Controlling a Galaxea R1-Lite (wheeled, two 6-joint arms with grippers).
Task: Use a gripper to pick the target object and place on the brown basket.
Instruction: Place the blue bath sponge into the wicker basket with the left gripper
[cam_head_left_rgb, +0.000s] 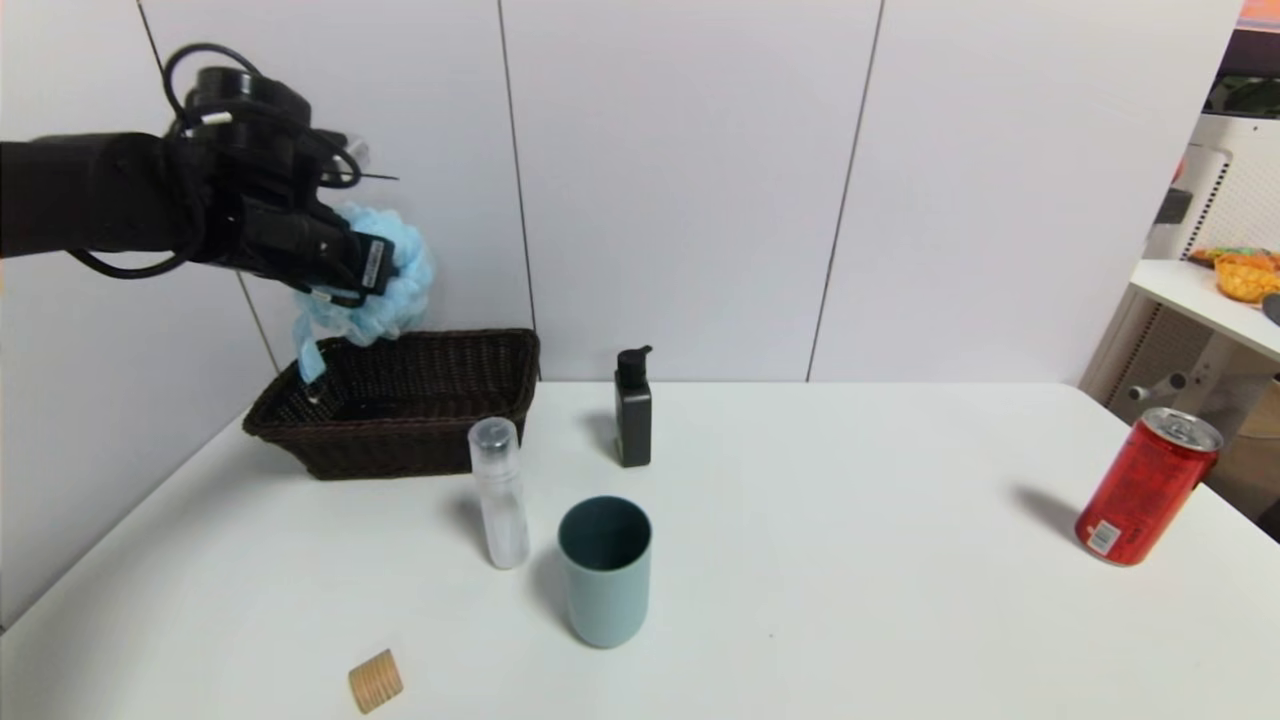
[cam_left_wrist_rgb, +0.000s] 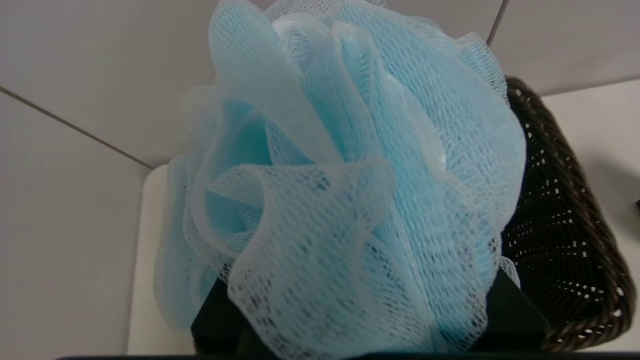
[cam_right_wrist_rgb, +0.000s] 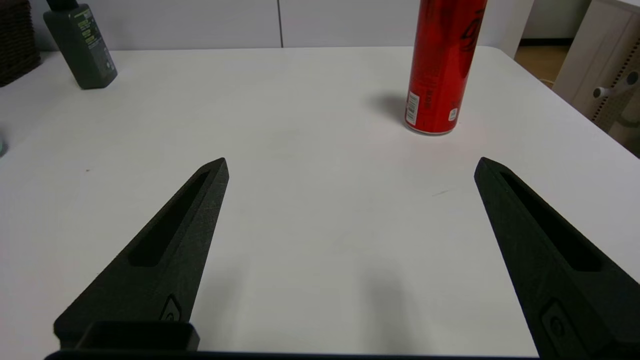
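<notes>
My left gripper (cam_head_left_rgb: 375, 265) is shut on the light blue mesh bath pouf (cam_head_left_rgb: 400, 270) and holds it in the air above the far left part of the brown wicker basket (cam_head_left_rgb: 420, 440). The pouf's blue ribbon loop (cam_head_left_rgb: 308, 360) hangs down into the basket. In the left wrist view the pouf (cam_left_wrist_rgb: 350, 190) fills the frame and hides the fingers; the basket (cam_left_wrist_rgb: 565, 240) shows to the right of it. My right gripper (cam_right_wrist_rgb: 350, 165) is open and empty, low over the bare table, out of the head view.
On the white table (cam_head_left_rgb: 850, 560) stand a clear spray bottle (cam_head_left_rgb: 498, 492), a grey-blue cup (cam_head_left_rgb: 605, 570), a black pump bottle (cam_head_left_rgb: 633, 408), a red can (cam_head_left_rgb: 1147, 487) at the right and a small wooden ridged piece (cam_head_left_rgb: 375, 680) at the front. A wall stands close behind the basket.
</notes>
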